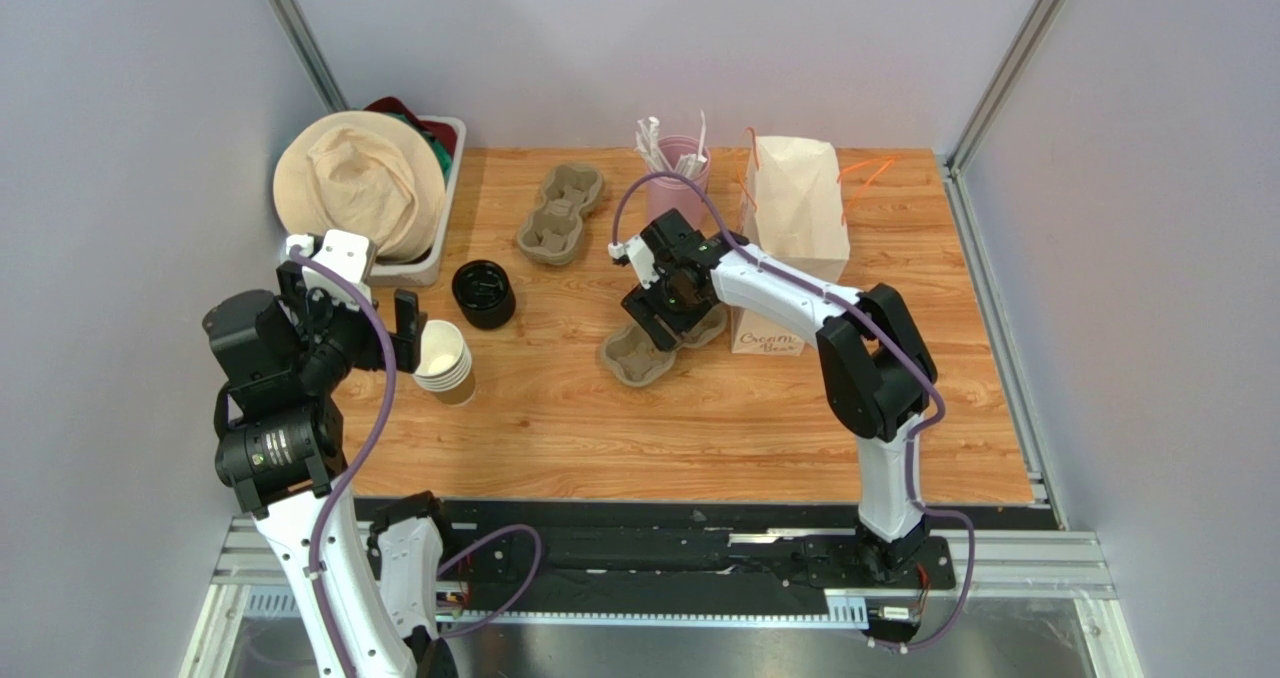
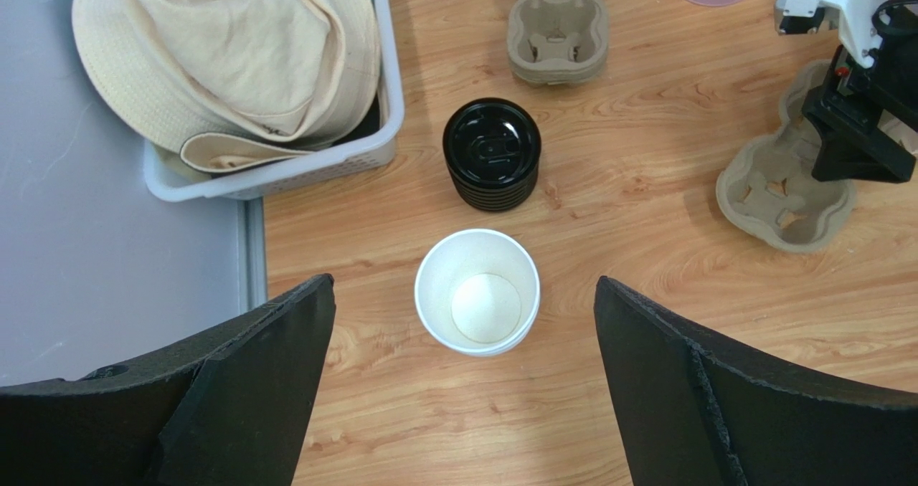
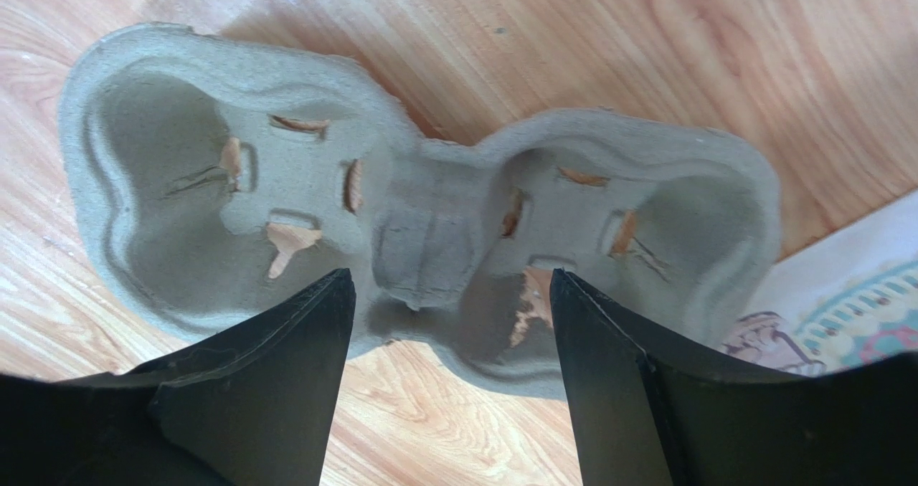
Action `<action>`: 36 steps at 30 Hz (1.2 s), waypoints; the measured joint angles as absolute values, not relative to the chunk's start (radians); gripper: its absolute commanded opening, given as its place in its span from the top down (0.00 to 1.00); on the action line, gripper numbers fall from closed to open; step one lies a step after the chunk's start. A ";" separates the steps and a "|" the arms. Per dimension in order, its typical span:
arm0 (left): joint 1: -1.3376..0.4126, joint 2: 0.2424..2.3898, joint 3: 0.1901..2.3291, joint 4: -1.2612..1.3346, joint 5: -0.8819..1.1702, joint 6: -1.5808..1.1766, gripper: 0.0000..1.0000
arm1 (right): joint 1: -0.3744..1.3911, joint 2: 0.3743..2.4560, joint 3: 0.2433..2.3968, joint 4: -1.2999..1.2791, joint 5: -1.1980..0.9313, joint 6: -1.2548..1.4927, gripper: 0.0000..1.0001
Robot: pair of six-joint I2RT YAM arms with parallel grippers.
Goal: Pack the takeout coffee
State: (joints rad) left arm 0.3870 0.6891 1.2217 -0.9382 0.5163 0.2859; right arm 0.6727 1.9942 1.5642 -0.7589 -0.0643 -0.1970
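Left gripper (image 2: 461,292) jaws wide; top cup (image 2: 477,305) of stack (image 1: 445,363) upright, mid-frame between fingertips: use this nearer arm. Right gripper (image 3: 450,282) part-open over carrier (image 3: 162,185).

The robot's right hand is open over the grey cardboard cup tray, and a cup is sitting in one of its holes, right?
Not quite. The right gripper is open over the grey cardboard cup tray, but no cup is sitting in it: both holes are empty. The right wrist view shows this.
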 measured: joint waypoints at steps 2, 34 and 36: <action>0.387 0.689 1.222 -0.938 0.517 0.286 0.01 | 0.673 1.998 1.563 -0.759 -0.079 -0.194 0.29; 0.387 0.692 1.211 -0.938 0.523 0.286 0.01 | 0.688 2.047 1.542 -0.711 -0.094 -0.172 0.64; 0.387 0.692 1.209 -0.938 0.523 0.286 0.01 | 0.691 2.047 1.542 -0.706 -0.096 -0.170 0.66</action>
State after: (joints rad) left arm 0.3870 0.6922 1.2095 -0.9382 0.5232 0.2859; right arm 0.6910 2.0472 1.5417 -0.7063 -0.0956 -0.1699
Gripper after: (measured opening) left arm 0.990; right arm 0.388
